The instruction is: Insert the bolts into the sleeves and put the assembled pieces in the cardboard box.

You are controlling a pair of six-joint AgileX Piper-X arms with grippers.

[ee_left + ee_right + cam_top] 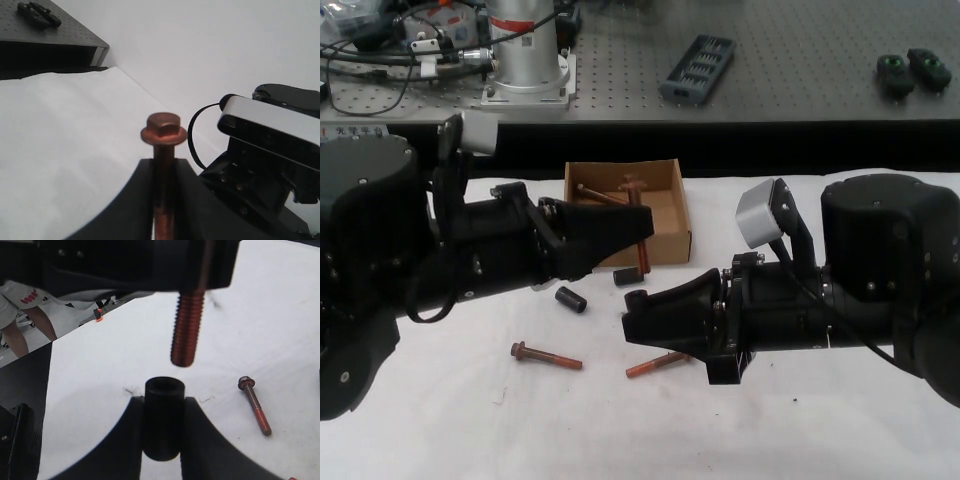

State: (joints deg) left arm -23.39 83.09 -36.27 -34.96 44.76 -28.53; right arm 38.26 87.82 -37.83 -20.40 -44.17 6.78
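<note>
My left gripper is shut on a copper bolt and holds it upright, hexagonal head on top, in front of the cardboard box. Just below it, my right gripper is shut on a black sleeve with the bore facing up. The bolt's threaded end hangs a short gap above the sleeve's mouth, slightly to one side of it. A copper bolt lies inside the box.
Two loose bolts lie on the white cloth near the front, one of them also in the right wrist view. Two loose black sleeves lie in front of the box. A dark perforated bench with tools stands behind.
</note>
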